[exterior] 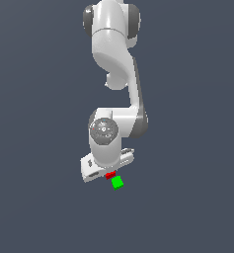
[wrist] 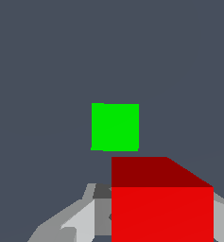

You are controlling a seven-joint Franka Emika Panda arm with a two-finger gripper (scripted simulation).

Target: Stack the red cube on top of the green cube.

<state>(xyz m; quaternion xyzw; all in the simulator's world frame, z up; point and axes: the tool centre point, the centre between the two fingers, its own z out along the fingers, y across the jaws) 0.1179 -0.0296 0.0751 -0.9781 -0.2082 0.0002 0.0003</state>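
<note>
The red cube [wrist: 161, 208] fills the near part of the wrist view, large and close, with a grey finger [wrist: 85, 220] against one side and another finger [wrist: 223, 218] at the other. My gripper [wrist: 160, 222] is shut on it. The green cube [wrist: 115, 126] lies on the floor farther off, apart from the red one. In the exterior view only a sliver of the red cube [exterior: 110, 175] shows under the white gripper [exterior: 107, 172]. The green cube [exterior: 117, 182] sits just below and toward the exterior view's right of it.
The white arm [exterior: 113, 59] reaches down from the top of the exterior view. All around lies plain dark grey floor [exterior: 187, 197], with no other objects in sight.
</note>
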